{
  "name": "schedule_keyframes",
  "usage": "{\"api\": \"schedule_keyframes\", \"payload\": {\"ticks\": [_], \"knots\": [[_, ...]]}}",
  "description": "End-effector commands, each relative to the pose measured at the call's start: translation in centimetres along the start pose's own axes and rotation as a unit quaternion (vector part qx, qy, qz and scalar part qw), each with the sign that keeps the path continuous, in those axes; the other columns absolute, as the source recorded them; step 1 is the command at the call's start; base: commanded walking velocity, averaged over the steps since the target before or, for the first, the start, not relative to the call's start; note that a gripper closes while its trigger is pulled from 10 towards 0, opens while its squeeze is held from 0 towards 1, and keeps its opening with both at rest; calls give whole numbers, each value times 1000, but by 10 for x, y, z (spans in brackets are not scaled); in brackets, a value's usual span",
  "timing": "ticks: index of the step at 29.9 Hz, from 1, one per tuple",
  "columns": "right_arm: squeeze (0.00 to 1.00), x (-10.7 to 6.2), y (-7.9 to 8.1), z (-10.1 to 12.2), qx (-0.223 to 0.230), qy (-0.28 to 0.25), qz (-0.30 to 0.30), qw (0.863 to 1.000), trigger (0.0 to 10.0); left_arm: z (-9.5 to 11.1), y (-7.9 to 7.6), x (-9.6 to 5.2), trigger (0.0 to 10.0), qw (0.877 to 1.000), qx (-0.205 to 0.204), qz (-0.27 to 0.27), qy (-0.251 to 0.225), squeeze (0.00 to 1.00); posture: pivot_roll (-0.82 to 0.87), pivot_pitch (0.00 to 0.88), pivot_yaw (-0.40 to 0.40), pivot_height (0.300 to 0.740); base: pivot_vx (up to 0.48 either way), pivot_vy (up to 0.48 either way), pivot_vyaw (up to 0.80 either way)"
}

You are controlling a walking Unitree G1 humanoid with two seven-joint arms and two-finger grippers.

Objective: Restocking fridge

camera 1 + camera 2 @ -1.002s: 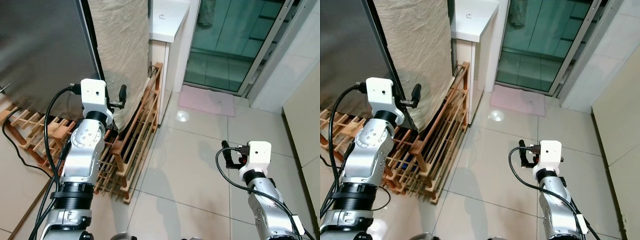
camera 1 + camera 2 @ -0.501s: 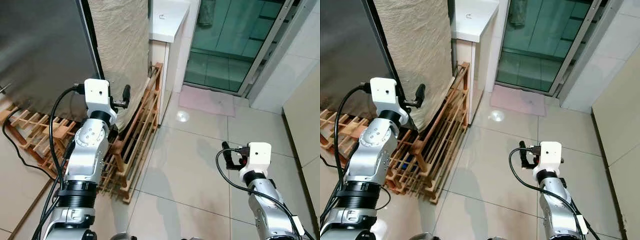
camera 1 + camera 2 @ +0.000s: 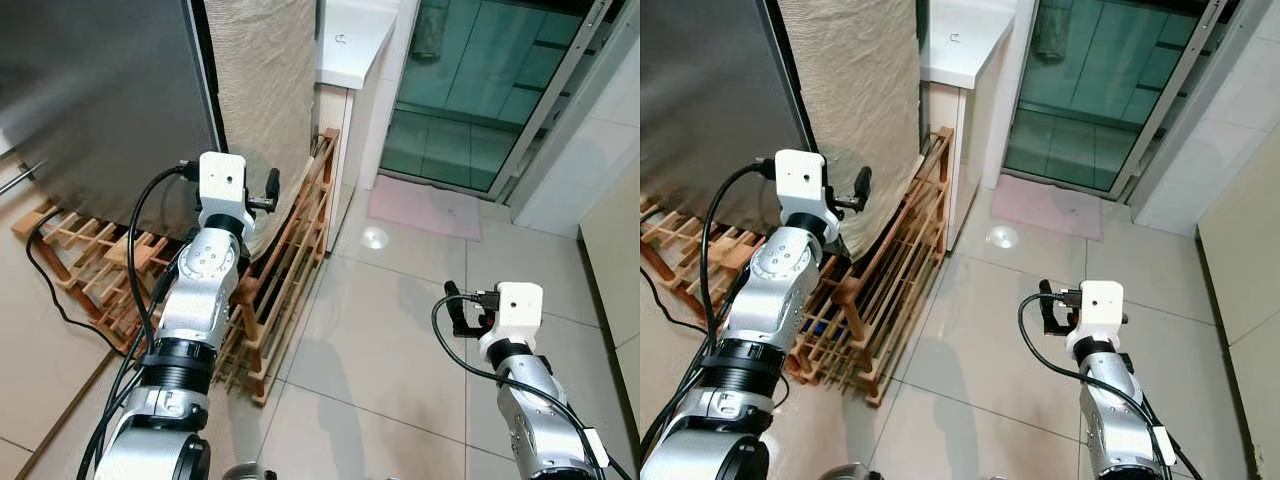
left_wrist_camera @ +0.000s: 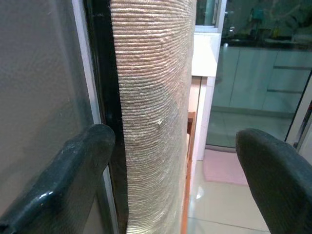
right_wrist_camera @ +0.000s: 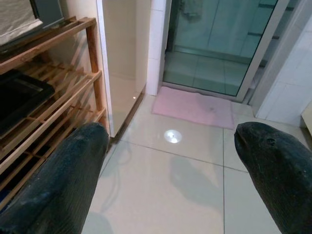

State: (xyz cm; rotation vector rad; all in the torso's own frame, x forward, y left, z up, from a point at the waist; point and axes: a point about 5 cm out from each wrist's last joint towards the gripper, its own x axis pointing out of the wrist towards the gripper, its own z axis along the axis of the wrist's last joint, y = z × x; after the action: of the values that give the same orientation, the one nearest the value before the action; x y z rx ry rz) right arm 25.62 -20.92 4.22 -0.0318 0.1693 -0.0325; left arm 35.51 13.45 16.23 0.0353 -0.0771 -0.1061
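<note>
A tall fridge (image 3: 100, 90) with a dull grey steel door stands at the robot's left, its side draped in beige ribbed cloth (image 3: 265, 90) — door shut; the left hand (image 4: 175, 161), fingers spread, is raised at the door's black edge, one finger on each side of the cloth; a low wooden rack (image 3: 285, 270) beside the fridge holds a dark tray (image 5: 19, 92); the right hand (image 5: 170, 165) hangs open over the tiled floor (image 3: 390, 330).

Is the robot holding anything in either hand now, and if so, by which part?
Nothing is held. The left hand is open at the grey fridge door's edge; the right hand is open above the tiled floor.
</note>
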Motion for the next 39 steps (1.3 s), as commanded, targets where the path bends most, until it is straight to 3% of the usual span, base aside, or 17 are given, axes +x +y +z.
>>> {"api": "schedule_keyframes", "payload": {"ticks": [1,6,9,18,27,30,39], "knots": [[0,-2,-5,1,-5,-4,-8,1000,10000,-8,-13,2,10000,999,-22,-19,29,0,-6,0,-27,740,0,0,0],[0,-2,-5,1,-5,-4,-8,1000,10000,-12,-28,2,10000,995,-66,-48,52,0,-4,0,-29,740,0,0,0],[0,-2,-4,1,-5,-4,-6,1000,10000,-6,-47,-1,10000,992,-72,-97,44,0,-3,1,-30,740,0,0,0],[0,-1,-3,1,-4,-4,-5,1000,10000,14,-72,-5,10000,983,-79,-167,6,0,-5,3,-30,740,0,0,0],[0,-2,-3,0,-5,-2,-6,1000,10000,13,-52,-9,10000,988,-42,-145,-18,0,-2,7,-32,740,0,0,0],[0,-2,-3,0,-3,-3,-7,1000,10000,4,-33,-11,10000,994,-4,-108,-11,0,1,6,-28,740,0,0,0],[0,-1,2,3,17,-13,10,1000,10000,-6,-1,-12,10000,999,27,-35,1,0,12,0,-26,740,0,0,0]]}}
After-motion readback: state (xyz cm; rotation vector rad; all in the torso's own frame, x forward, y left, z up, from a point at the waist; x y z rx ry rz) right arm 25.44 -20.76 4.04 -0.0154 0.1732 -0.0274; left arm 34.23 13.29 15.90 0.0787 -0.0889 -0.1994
